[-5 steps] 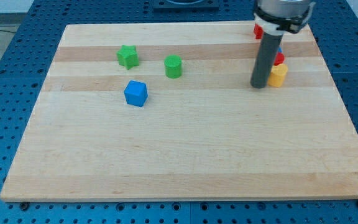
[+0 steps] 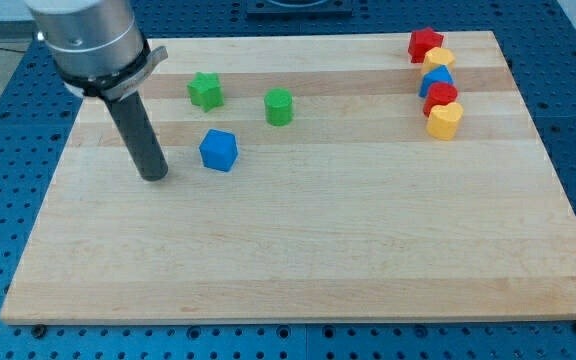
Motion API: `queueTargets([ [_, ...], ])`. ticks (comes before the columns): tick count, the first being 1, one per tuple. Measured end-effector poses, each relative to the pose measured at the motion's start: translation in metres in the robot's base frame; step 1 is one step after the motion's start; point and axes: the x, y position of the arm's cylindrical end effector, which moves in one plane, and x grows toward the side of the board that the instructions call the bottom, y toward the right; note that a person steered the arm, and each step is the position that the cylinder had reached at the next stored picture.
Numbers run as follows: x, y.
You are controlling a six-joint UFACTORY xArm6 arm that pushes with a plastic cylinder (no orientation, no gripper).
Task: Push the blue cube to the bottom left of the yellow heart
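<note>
The blue cube (image 2: 218, 150) sits on the wooden board at the view's upper left of centre. My tip (image 2: 154, 176) rests on the board just left of the cube and slightly lower, a small gap apart. The yellow heart (image 2: 445, 120) lies far away at the view's upper right, at the bottom of a column of blocks.
A green star (image 2: 205, 90) and a green cylinder (image 2: 279, 106) lie above the blue cube. Above the yellow heart are stacked a red block (image 2: 442, 96), a blue block (image 2: 435, 80), a yellow block (image 2: 439, 58) and a red star (image 2: 425, 43). The board's edge (image 2: 298, 318) runs along the bottom.
My rod has swept from beside the yellow heart at the right across the board to the left of the blue cube. No block has moved.
</note>
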Motion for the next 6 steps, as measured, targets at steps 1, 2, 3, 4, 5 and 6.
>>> queueTargets([
  [1,-0.011,0.029],
  [2,-0.016,0.068],
  [3,-0.017,0.113],
  [4,-0.030,0.134],
  [5,-0.053,0.139],
  [6,-0.054,0.167],
])
